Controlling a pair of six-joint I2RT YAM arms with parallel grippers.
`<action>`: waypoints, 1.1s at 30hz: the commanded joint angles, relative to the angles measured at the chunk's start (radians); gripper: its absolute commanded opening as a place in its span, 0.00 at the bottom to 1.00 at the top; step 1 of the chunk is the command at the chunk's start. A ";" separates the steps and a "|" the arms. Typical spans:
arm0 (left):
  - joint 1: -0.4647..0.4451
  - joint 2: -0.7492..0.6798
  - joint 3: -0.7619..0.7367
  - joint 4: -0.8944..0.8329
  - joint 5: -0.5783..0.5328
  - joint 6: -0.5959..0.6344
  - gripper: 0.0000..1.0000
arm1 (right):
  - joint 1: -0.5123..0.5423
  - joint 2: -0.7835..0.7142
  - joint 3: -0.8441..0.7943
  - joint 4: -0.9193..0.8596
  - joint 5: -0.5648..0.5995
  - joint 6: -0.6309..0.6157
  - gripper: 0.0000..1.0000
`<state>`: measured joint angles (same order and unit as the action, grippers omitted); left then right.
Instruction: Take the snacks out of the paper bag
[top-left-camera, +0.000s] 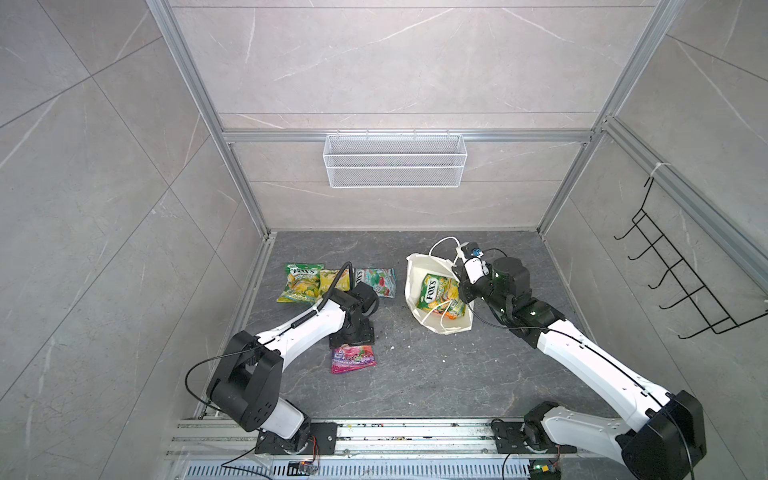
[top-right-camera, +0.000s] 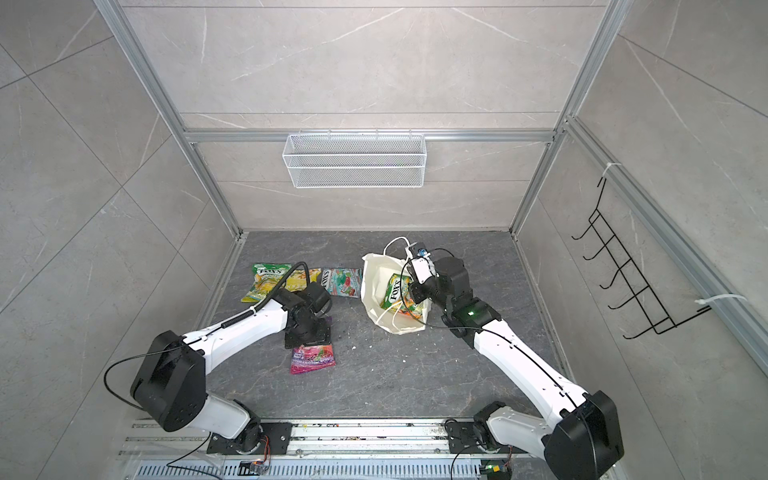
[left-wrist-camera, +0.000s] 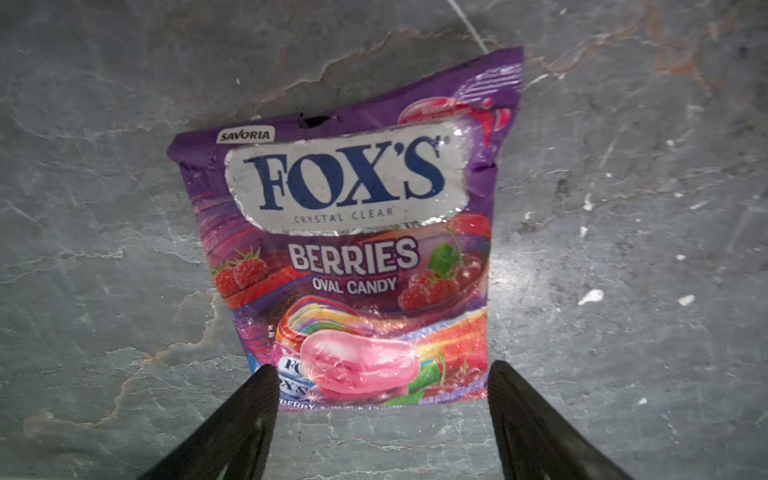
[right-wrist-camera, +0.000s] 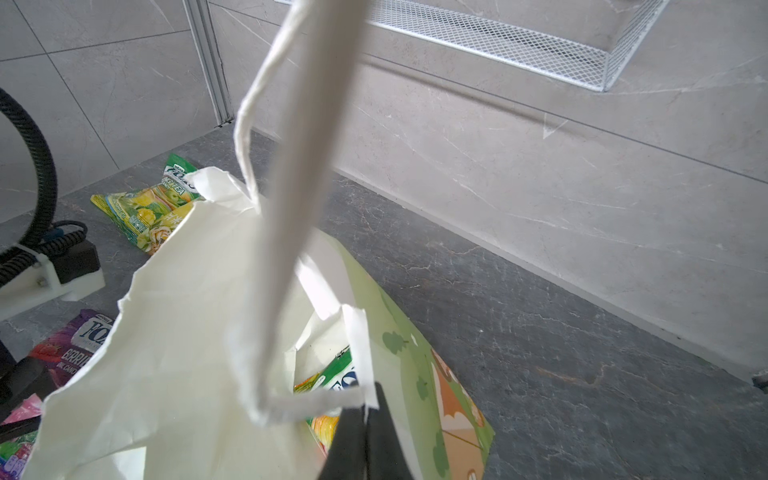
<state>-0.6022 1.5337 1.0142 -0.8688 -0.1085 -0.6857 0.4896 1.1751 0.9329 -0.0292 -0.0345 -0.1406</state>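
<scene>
The paper bag (top-left-camera: 415, 270) stands open on the dark floor at the right, and a green FOX'S packet (top-left-camera: 437, 293) shows inside it. My right gripper (right-wrist-camera: 368, 405) is shut on the bag's rim, with a white cord handle (right-wrist-camera: 299, 166) looping over it. A purple FOX'S berries packet (left-wrist-camera: 357, 257) lies flat on the floor. Just above its near edge my left gripper (left-wrist-camera: 382, 374) stands open, holding nothing. In both top views a green-yellow packet (top-left-camera: 300, 282), a yellow packet (top-left-camera: 332, 280) and a teal packet (top-left-camera: 377, 280) lie in a row at the back left.
A white wire mesh basket (top-left-camera: 395, 160) hangs on the back wall. A black hook rack (top-left-camera: 681, 282) is fixed to the right wall. Aluminium posts frame the cell, and small white crumbs dot the floor (top-left-camera: 415, 374).
</scene>
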 joint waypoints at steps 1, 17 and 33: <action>0.003 0.030 -0.006 0.022 -0.038 -0.028 0.80 | 0.000 -0.019 -0.009 0.051 -0.022 0.027 0.00; 0.078 0.171 0.055 -0.042 -0.112 0.178 0.68 | 0.000 -0.029 -0.018 0.063 -0.008 0.022 0.00; 0.257 0.084 0.174 -0.142 -0.141 0.470 0.68 | -0.001 -0.052 -0.027 0.062 0.016 0.016 0.00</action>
<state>-0.3481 1.6814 1.1427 -0.9493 -0.2268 -0.2596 0.4896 1.1538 0.9092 -0.0097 -0.0254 -0.1410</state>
